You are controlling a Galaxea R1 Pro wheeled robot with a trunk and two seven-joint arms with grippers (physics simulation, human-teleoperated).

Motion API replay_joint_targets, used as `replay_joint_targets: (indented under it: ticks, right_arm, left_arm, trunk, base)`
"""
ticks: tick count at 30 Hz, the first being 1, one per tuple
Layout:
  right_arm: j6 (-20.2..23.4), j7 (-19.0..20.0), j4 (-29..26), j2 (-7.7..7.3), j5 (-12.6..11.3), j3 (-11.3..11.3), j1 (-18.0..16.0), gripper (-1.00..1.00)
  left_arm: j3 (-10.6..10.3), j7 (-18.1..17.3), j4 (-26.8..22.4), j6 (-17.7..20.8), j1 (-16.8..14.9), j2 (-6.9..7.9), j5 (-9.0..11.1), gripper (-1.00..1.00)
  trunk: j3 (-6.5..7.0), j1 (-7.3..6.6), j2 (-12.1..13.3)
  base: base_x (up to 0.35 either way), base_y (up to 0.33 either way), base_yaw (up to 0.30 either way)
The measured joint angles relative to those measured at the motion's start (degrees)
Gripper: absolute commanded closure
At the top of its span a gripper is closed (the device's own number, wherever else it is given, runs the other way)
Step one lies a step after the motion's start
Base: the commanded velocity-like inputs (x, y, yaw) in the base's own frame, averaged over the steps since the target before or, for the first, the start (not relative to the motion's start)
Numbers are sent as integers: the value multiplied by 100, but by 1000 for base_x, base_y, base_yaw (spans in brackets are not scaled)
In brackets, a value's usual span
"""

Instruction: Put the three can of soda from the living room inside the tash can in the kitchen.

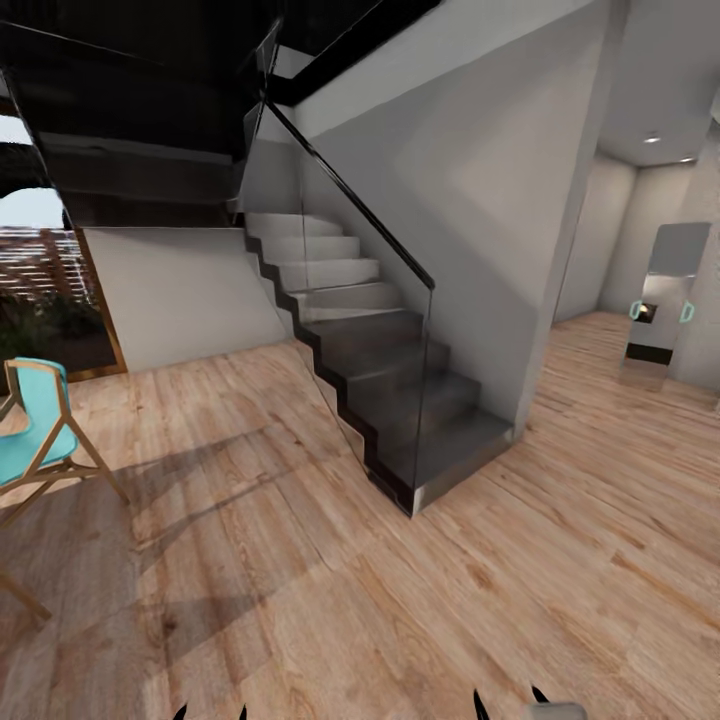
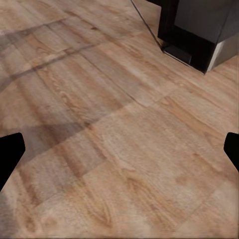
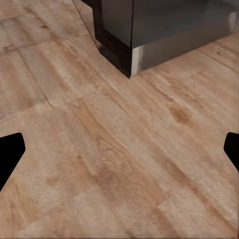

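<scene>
The three can of soda and the tash can are out of view. I stand on a wood floor (image 1: 300, 560) in front of a dark staircase (image 1: 400, 390). My left gripper (image 2: 119, 154) is open over bare floorboards, its black fingertips (image 2: 10, 154) wide apart with nothing between them. My right gripper (image 3: 119, 154) is likewise open and empty above the floor, near the bottom step (image 3: 164, 35) of the stairs. The tips of both grippers poke in at the head view's lower edge, left gripper (image 1: 211, 712) and right gripper (image 1: 510, 702).
The staircase has a glass balustrade (image 1: 340, 300) with a dark handrail. A turquoise chair (image 1: 35, 430) with a wooden frame stands at the left by a wood-framed window (image 1: 50, 290). At the right a passage (image 1: 610, 370) leads past a grey wall to a tall steel unit (image 1: 665, 295).
</scene>
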Motion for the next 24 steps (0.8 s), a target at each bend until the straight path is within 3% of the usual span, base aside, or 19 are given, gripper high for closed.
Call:
replay_joint_targets:
  ticks: [13,24]
  right_arm:
    - [0,1,12,3,2,39,0,-100]
    - [0,0,74,8,-11,259,1,-100]
  left_arm:
    - [0,0,0,0,-1,0,-2,-100]
    - [0,0,7,0,0,0,-5,-100]
  trunk:
    - [0,0,0]
    - [-4,0,0]
  base:
    - [-40,0,0]
    - [-4,0,14]
